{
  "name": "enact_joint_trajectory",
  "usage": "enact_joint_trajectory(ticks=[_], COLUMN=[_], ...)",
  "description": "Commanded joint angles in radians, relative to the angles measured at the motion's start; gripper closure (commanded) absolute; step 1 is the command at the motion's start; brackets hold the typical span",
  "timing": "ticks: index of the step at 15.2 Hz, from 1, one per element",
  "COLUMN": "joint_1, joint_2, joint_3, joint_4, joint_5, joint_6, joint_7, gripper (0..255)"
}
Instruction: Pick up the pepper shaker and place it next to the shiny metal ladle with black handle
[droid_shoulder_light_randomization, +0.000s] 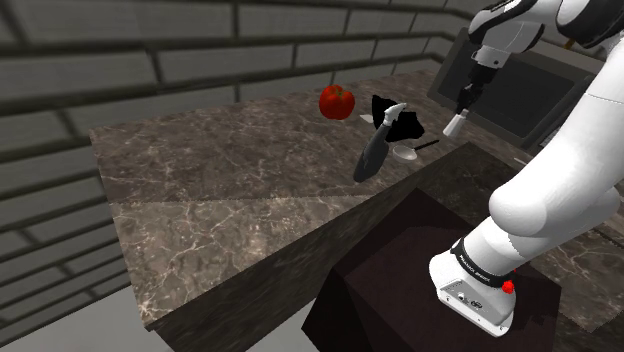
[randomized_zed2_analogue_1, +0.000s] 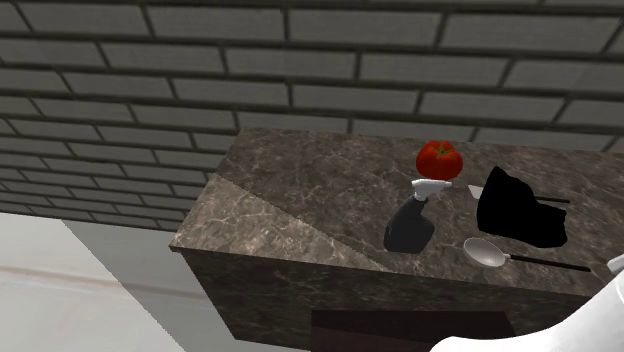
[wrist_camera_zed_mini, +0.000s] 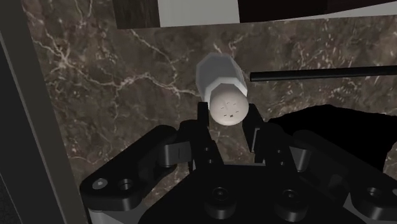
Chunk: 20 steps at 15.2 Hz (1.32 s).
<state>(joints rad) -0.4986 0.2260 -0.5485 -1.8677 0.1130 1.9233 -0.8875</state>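
white pepper shaker (wrist_camera_zed_mini: 222, 89) clenched in my gripper (wrist_camera_zed_mini: 229, 118), near the ladle (wrist_camera_zed_mini: 318, 75); i should lower it gently beside its handle, not onto it.

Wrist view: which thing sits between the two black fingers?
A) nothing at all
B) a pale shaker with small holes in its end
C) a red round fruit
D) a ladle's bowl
B: the pale pepper shaker, its holed end towards the camera, is clasped between the fingers of the gripper.
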Motion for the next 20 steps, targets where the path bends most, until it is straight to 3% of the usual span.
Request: enact_joint_trajectory(ticks=[1,4,12,13,18,20], joint_1=[-0.002,-0.005,-0.005,-0.005,-0.005,-0.004], joint_2=[0.010,0.029,0.029,0.030,0.029,0.013], joint_3=[0.002,0.005,0.005,0.005,0.005,0.001], joint_4=[-0.013,-0.035,-0.035,-0.035,-0.035,0.014], joint_5=[0.007,0.019,0.019,0.019,0.019,0.007], joint_6=[0.022,0.061,0.061,0.061,0.061,-0.002], joint_7=[-0.004,-0.012,-0.012,-0.012,-0.012,-0.004], gripper=[255,255,255,0,0,0])
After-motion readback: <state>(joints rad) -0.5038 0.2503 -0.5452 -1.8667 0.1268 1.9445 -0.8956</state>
